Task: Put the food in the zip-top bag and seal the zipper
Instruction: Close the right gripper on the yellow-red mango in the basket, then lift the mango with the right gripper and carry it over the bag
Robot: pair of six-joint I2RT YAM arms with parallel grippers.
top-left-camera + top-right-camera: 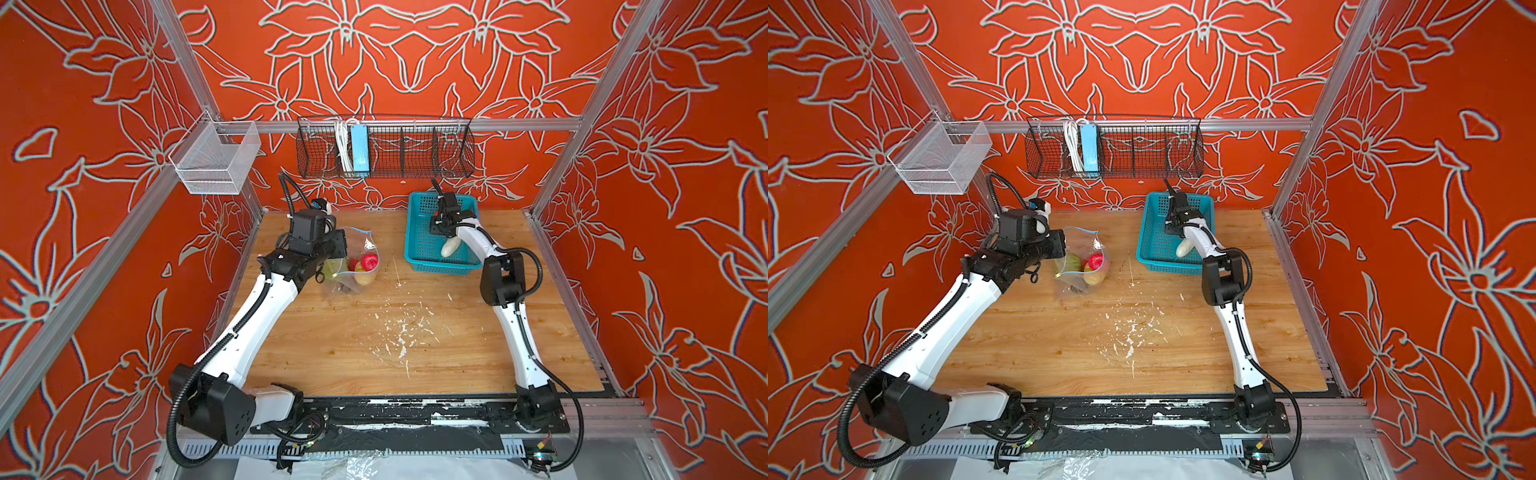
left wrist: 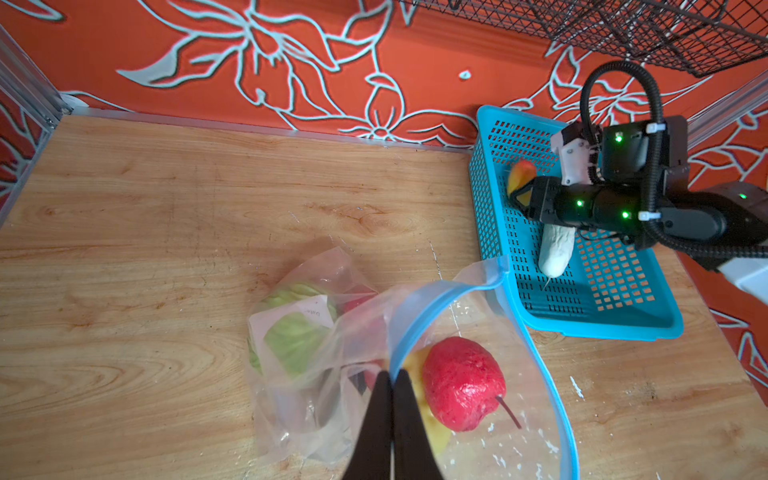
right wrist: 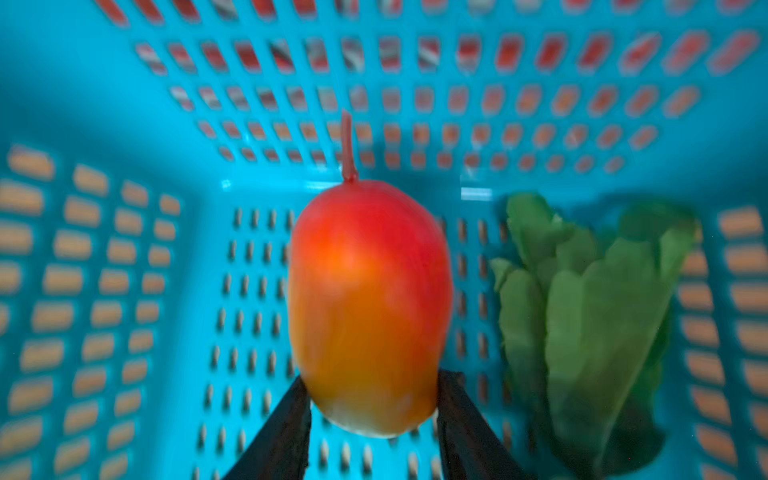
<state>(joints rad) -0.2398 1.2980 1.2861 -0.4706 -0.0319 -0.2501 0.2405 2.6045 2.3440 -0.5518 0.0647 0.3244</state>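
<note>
The clear zip-top bag [image 1: 357, 249] lies on the wooden table at the left, its mouth open. My left gripper [image 2: 391, 376] is shut on the bag's blue zipper [image 2: 402, 332] at the mouth edge. Inside the bag lie a green cabbage [image 2: 295, 332], a red fruit [image 2: 461, 382] and a yellow piece [image 2: 415, 361]. My right gripper [image 3: 370, 382] is down in the teal basket [image 1: 419, 249], with a finger pressed on each side of the orange-red mango [image 3: 370, 307]. A green leaf [image 3: 590, 316] and a white radish [image 2: 557, 253] lie in the basket too.
A black wire basket holding a light-blue power strip [image 1: 359, 149] hangs on the back wall. A silver mesh basket [image 1: 216, 158] is fixed to the left frame. White flecks [image 1: 399, 328] mark the table's middle. The teal basket stands against the back wall.
</note>
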